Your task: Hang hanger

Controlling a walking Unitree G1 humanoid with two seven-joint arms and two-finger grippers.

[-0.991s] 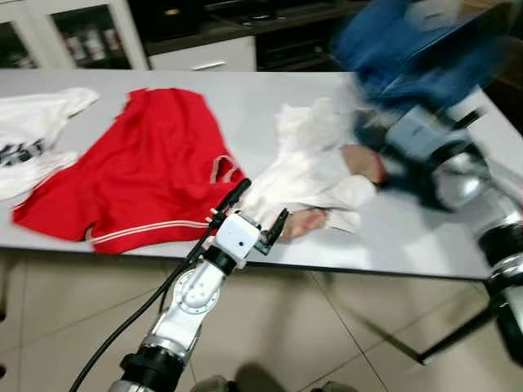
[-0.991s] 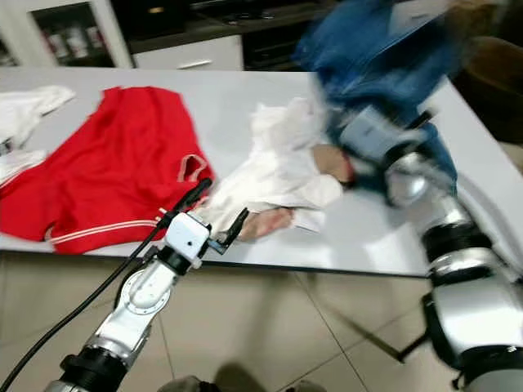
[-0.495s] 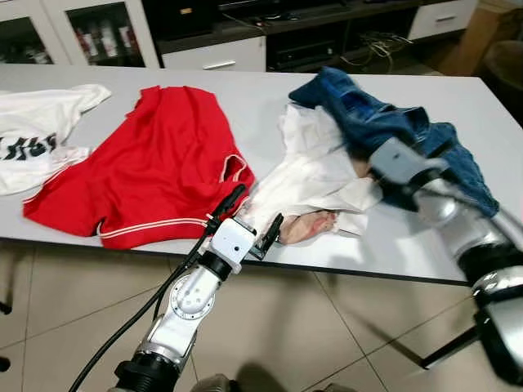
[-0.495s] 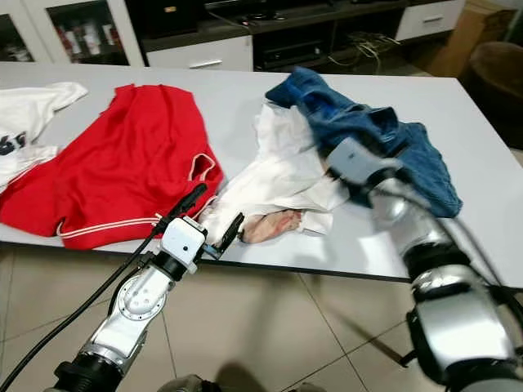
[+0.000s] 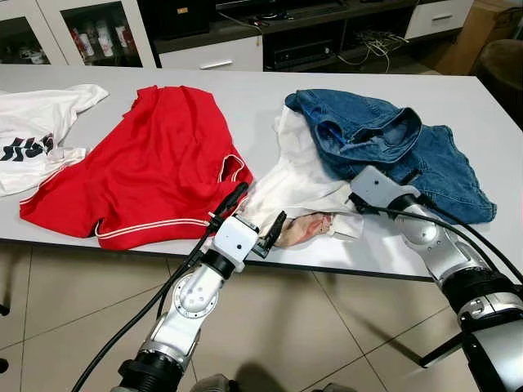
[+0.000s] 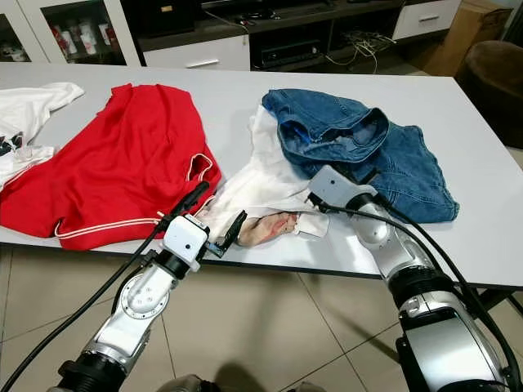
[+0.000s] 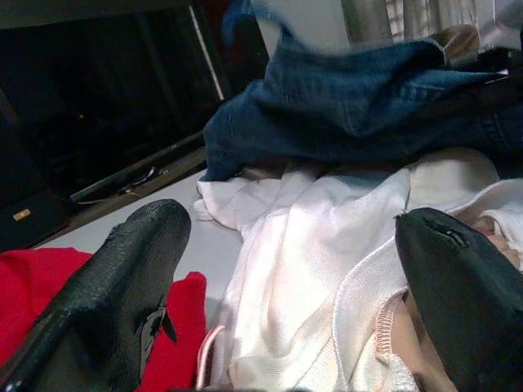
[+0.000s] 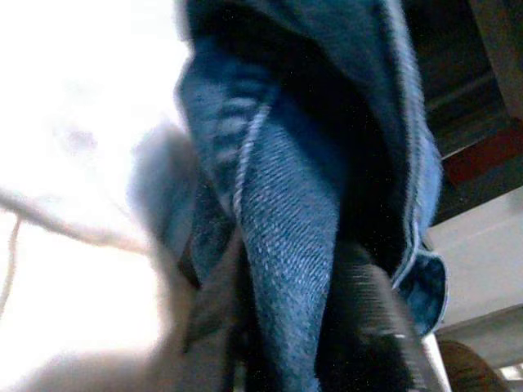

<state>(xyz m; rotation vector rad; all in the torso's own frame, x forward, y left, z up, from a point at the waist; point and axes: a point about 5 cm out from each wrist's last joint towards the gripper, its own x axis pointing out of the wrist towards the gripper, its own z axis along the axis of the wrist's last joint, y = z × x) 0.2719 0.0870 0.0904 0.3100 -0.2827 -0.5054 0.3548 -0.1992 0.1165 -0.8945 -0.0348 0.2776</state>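
Blue jeans (image 5: 409, 155) lie spread on the right of the grey table (image 5: 245, 90), partly over a crumpled white garment (image 5: 302, 175). My right gripper (image 6: 317, 201) rests at the near edge of the jeans. In the right wrist view a fold of denim (image 8: 286, 245) sits between its blurred fingers, so it looks shut on the jeans. My left gripper (image 5: 262, 201) is open at the table's front edge. It points at the white garment, beside a pinkish cloth (image 5: 306, 227), and holds nothing. A red garment (image 5: 147, 171) lies flat to its left.
A white printed T-shirt (image 5: 37, 131) lies at the table's far left. Dark cabinets and a white drawer (image 5: 212, 53) stand behind the table. Tiled floor (image 5: 343, 327) runs under the front edge. A black cable trails from each arm.
The jeans, held up and blurred above the table's right side a second ago, now lie spread on the table. My right arm has come down and nearer. The left arm has not moved.
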